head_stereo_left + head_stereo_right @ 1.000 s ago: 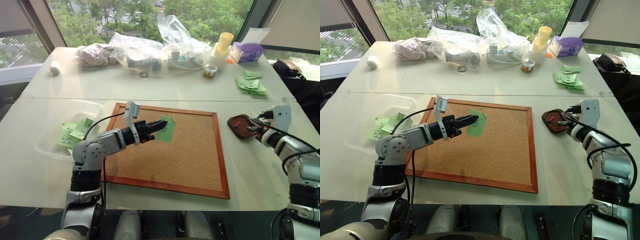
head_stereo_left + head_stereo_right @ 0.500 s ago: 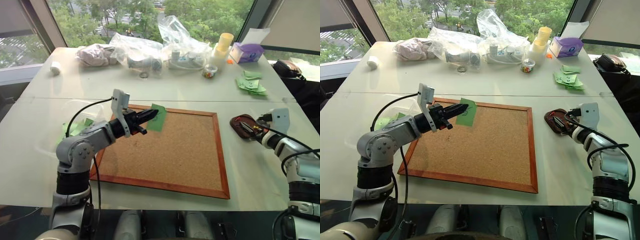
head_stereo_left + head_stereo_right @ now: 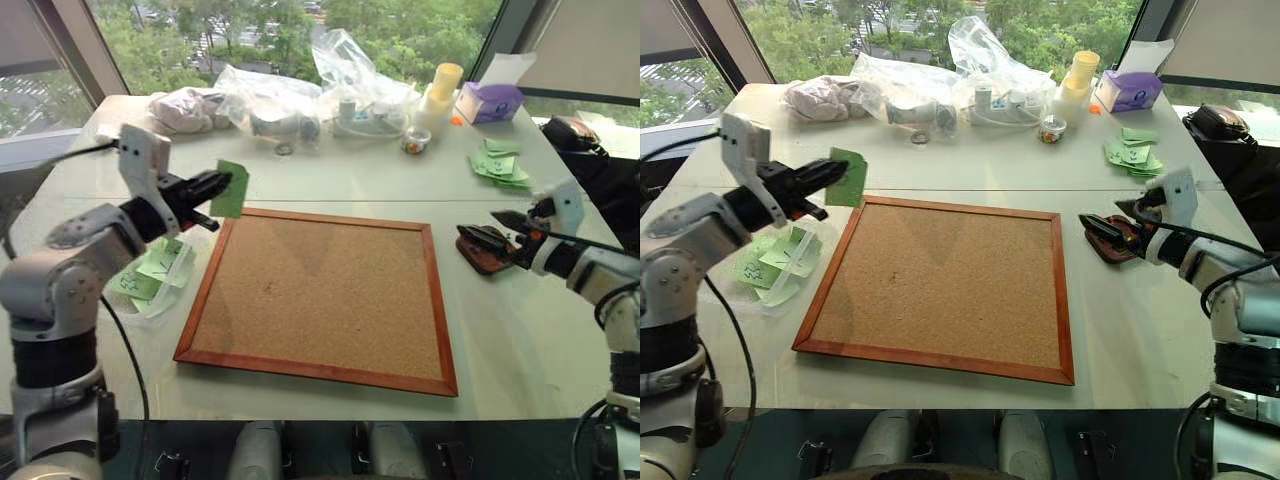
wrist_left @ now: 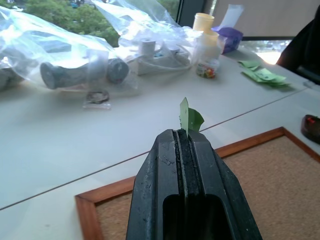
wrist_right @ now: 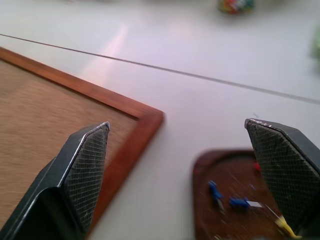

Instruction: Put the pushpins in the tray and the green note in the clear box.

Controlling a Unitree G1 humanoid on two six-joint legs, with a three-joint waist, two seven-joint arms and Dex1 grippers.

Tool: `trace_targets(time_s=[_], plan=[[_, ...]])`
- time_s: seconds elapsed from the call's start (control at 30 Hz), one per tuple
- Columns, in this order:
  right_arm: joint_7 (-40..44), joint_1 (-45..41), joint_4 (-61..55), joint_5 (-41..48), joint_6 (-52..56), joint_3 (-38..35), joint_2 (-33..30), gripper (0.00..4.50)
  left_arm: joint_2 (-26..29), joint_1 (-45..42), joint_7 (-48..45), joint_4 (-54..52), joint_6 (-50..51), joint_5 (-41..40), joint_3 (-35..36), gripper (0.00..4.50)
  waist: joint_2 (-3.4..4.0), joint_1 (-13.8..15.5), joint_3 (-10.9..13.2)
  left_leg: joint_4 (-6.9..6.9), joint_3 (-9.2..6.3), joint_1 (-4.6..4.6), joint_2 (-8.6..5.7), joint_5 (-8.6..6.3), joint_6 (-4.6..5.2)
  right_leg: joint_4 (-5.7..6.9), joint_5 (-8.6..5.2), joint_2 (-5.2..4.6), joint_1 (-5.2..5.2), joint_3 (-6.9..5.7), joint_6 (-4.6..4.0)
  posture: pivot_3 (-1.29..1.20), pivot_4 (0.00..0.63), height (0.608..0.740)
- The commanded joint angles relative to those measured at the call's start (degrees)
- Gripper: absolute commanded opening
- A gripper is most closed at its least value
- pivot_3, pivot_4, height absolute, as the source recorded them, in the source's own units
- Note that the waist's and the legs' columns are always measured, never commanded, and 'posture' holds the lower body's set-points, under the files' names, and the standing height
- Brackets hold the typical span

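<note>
Lifted off the wood-framed cork board toward the clear plastic box of green slips, the left gripper pinches the light-green square note in clenched jaws, while the right gripper gapes wide above the brown oval tray holding small pushpins.

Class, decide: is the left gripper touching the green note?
Touching. The left wrist view shows the left gripper shut on the green note.
</note>
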Motion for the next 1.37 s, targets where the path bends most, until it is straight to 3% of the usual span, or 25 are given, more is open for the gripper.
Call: trace_targets(time_s=[0.03,0.1,0.23,0.5,0.6,0.83,1.1,1.23,1.37], plan=[[5.9,-4.4,-4.2,5.9,3.9,1.1,-3.1,4.46,3.4,-1.8,-2.2,-0.4,-1.3,1.1,0.8,0.0,-0.02,0.2,0.0,0.0,0.0,0.0,-0.01,0.0,0.0,-0.02,0.0,0.0,0.03,0.0,0.0,0.0,0.15,0.74],[8.3,-6.5,-4.0,6.6,4.7,2.9,-4.5,4.46,4.8,-2.3,-2.1,0.6,-0.9,2.2,0.1,0.0,-0.06,0.5,0.0,0.02,0.0,-0.01,-0.02,-0.01,0.02,-0.03,0.0,-0.03,0.06,0.0,0.0,0.0,0.15,0.74],[13.6,-7.7,-7.6,7.0,3.7,10.0,-4.1,4.46,7.6,4.8,-2.8,2.9,-3.4,7.0,1.5,0.0,-0.06,0.2,0.0,0.01,0.03,-0.03,-0.03,-0.03,0.06,-0.04,0.0,-0.05,0.02,0.0,0.0,0.0,0.15,0.74],[15.6,-8.9,-6.5,4.4,0.4,15.3,-3.3,4.46,7.2,13.6,-2.7,5.7,-4.8,9.7,3.1,0.0,-0.13,0.5,0.1,-0.01,0.04,-0.1,0.01,-0.03,0.05,0.01,0.0,-0.1,-0.13,0.0,-0.01,0.0,0.15,0.74],[15.8,-8.2,-6.2,4.0,-0.4,15.3,-3.3,4.5,6.9,13.4,-2.8,7.4,-5.1,9.6,4.3,1.04,-0.14,0.4,0.1,-0.01,0.04,-0.11,0.01,-0.04,0.06,0.0,0.0,-0.14,-0.14,0.0,-0.01,0.0,0.15,0.74],[14.6,-5.6,-7.2,3.4,-2.1,14.2,-2.5,4.5,9.4,13.4,-7.1,6.3,-4.5,7.1,7.4,4.45,-0.14,0.1,0.1,-0.02,0.05,-0.11,0.0,-0.04,0.06,0.02,0.0,-0.13,-0.16,0.0,-0.01,0.0,0.15,0.74],[10.4,-1.6,-13.2,5.8,0.1,10.5,-2.7,4.5,10.8,8.7,-13.0,2.2,-0.6,-1.7,8.3,4.45,-0.17,0.4,0.1,-0.01,0.04,-0.11,0.03,-0.04,0.05,0.04,0.0,-0.15,-0.14,-0.01,-0.01,0.0,0.15,0.74],[10.1,3.8,-15.3,7.2,1.6,5.4,-5.2,4.5,9.7,7.3,-16.9,-4.4,1.1,-5.3,1.4,4.45,-0.17,1.0,0.1,0.0,0.05,-0.11,-0.02,-0.04,0.06,0.02,0.0,-0.15,-0.12,0.0,-0.01,0.0,0.15,0.74],[10.7,8.9,-17.9,7.3,1.2,3.6,-7.0,4.5,10.0,9.9,-22.0,-6.6,-0.9,-3.8,-5.5,4.45,-0.15,1.2,0.1,0.0,0.07,-0.06,-0.03,-0.04,0.05,0.05,0.0,-0.1,-0.11,0.0,-0.01,0.0,0.15,0.74]])
